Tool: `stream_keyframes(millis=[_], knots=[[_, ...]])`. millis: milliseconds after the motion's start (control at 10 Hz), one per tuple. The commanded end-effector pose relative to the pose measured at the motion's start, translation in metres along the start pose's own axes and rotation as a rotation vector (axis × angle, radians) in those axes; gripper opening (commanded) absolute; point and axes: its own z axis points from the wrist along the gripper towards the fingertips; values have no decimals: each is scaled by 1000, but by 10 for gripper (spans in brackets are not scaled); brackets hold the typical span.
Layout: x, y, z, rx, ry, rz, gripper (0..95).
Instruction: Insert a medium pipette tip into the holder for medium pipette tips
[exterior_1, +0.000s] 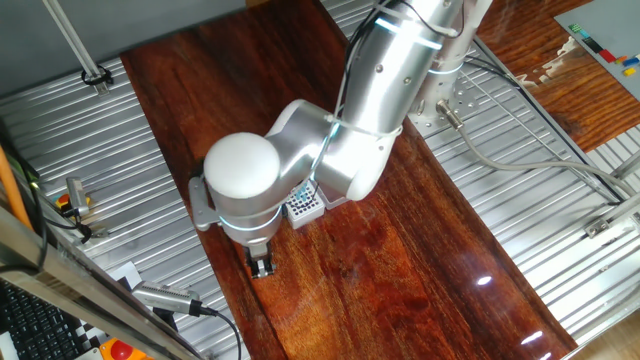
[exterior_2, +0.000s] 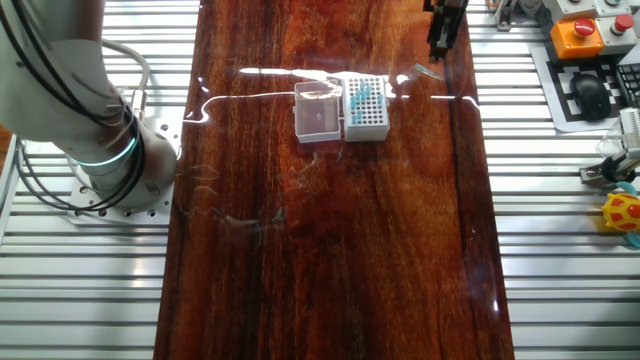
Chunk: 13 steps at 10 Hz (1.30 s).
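Tip not yet picked up or inserted: medium pipette tip (exterior_2: 428, 72) lies flat near the bench's far right edge, just beside the holder for medium pipette tips (exterior_2: 366, 109), lid open. Long axis runs diagonally; which end is narrow, too small to tell. Gripper (exterior_2: 441, 47) poised just above, apparently empty; jaw gap cannot be told.

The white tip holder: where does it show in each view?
One fixed view: the holder peeks out at picture centre, mostly hidden under the arm's elbow.
The other fixed view: holder in full view, upper centre, its lid open at its left.
Shared landmark: the gripper near the table edge.
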Motion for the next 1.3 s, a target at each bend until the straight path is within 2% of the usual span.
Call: stream_keyframes(millis=[100,600,1000,1100,1300], knots=[[0,-1,4,-4,2,-10,190],[3,2,8,-3,9,-49,190],[4,1,8,-16,7,-78,190],[4,1,8,-11,-1,-77,190],[4,1,8,-1,11,-70,190]])
